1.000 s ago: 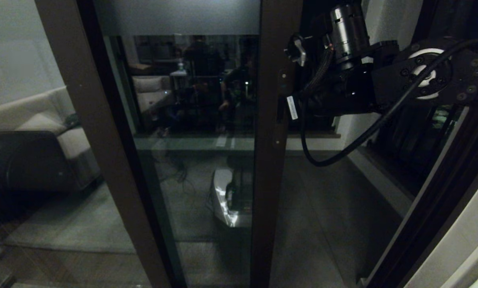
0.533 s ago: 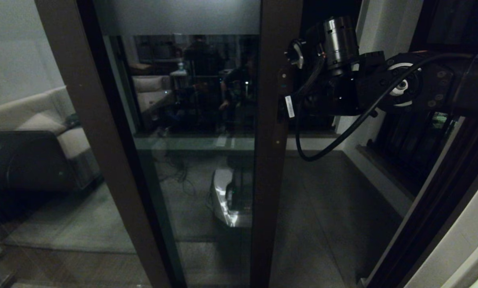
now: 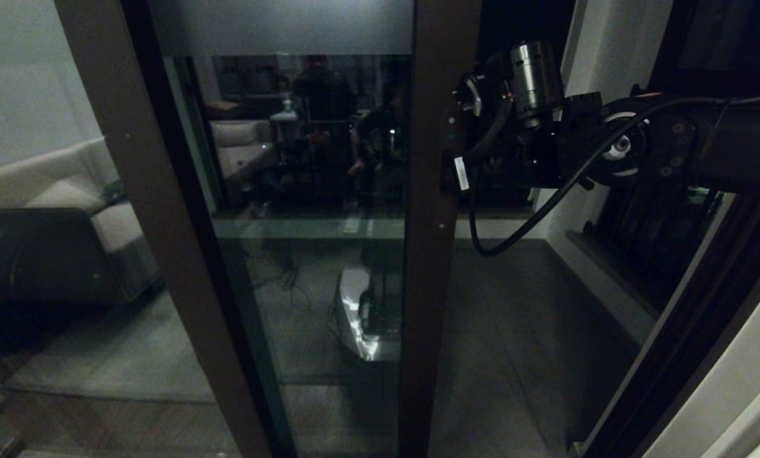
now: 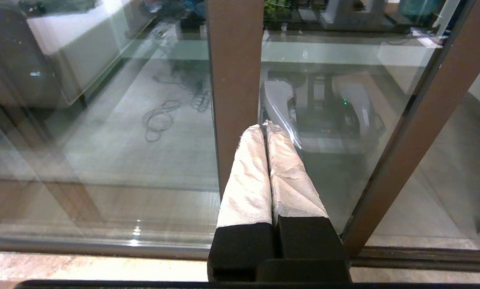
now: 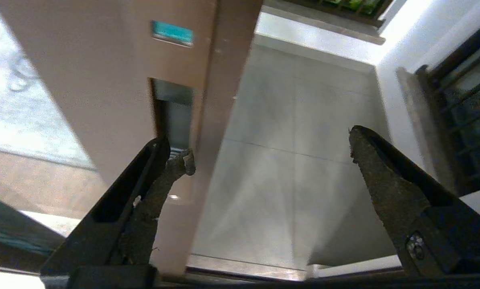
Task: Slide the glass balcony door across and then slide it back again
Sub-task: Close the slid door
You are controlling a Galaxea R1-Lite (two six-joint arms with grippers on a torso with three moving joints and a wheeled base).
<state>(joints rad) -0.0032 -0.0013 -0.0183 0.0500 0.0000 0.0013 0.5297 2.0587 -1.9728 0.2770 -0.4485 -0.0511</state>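
Note:
The glass balcony door [image 3: 316, 191] has a dark brown frame and a frosted band on top. It stands partly open, with its stile [image 3: 430, 254] near the middle of the head view. My right arm [image 3: 545, 146] reaches in from the right at handle height. In the right wrist view my right gripper [image 5: 270, 146] is open. One fingertip [image 5: 179, 162] sits at the lower end of the recessed handle [image 5: 173, 112], and the other finger [image 5: 368, 160] hangs over the open gap. My left gripper [image 4: 264, 128] is shut and empty, low before the glass.
A second brown-framed glass panel [image 3: 144, 210] on the left shows a sofa [image 3: 68, 203]. The opening on the right shows the balcony floor [image 3: 513, 331], a white wall and a black-barred window [image 3: 659, 216]. The floor track [image 5: 244, 265] runs below the stile.
My right arm has swung left and lowered its wrist towards the stile, bringing the gripper up to the handle. The door stile has stayed in place.

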